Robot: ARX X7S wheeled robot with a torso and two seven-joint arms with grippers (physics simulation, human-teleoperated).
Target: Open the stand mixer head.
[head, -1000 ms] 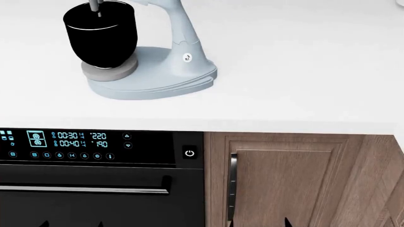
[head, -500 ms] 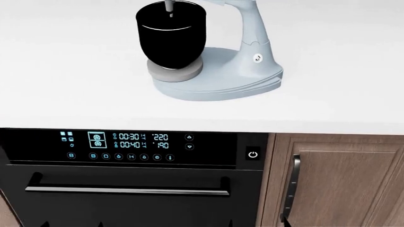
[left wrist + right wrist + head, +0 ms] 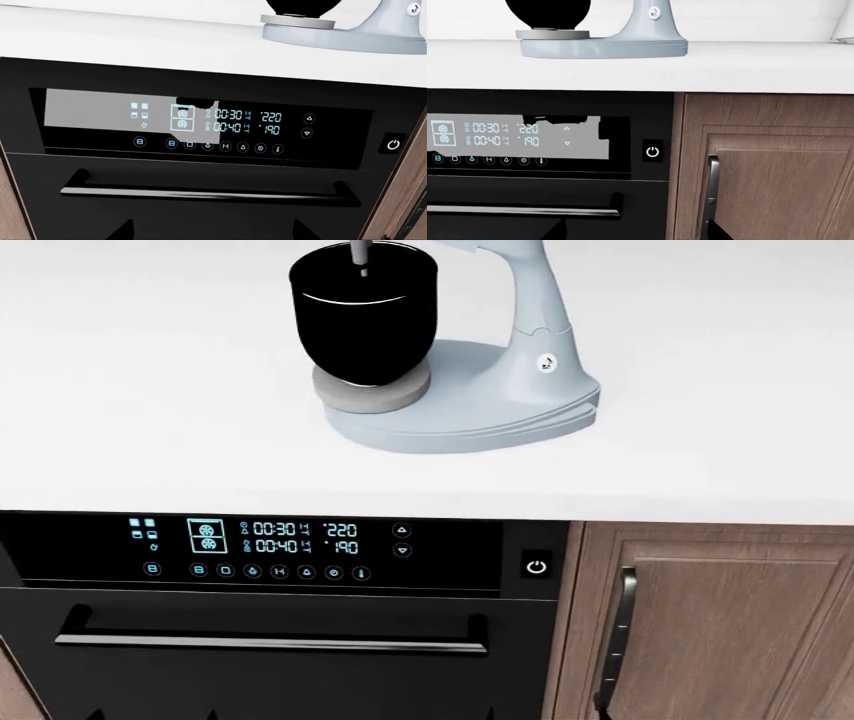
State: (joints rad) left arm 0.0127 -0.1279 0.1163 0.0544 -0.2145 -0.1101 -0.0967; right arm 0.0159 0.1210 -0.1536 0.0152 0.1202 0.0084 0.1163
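Observation:
The pale blue stand mixer stands on the white counter (image 3: 160,390), far above both grippers. Its base (image 3: 467,425) and neck (image 3: 541,310) show in the head view. The mixer head is almost all cut off by the picture's top edge; only a sliver (image 3: 497,245) and the grey beater shaft (image 3: 360,252) above the glossy black bowl (image 3: 363,315) show. My left gripper (image 3: 213,234) is open and empty in front of the oven door. My right gripper (image 3: 639,234) is open and empty, level with the oven and cabinet fronts.
A black built-in oven (image 3: 267,660) with a lit control panel (image 3: 267,540) and a bar handle (image 3: 267,643) sits under the counter. A wooden cabinet door (image 3: 727,630) with a metal handle (image 3: 617,635) is to its right.
The head view has swung so that the mixer and oven now sit further right in the picture than a second ago. Over the last half second almost nothing has moved.

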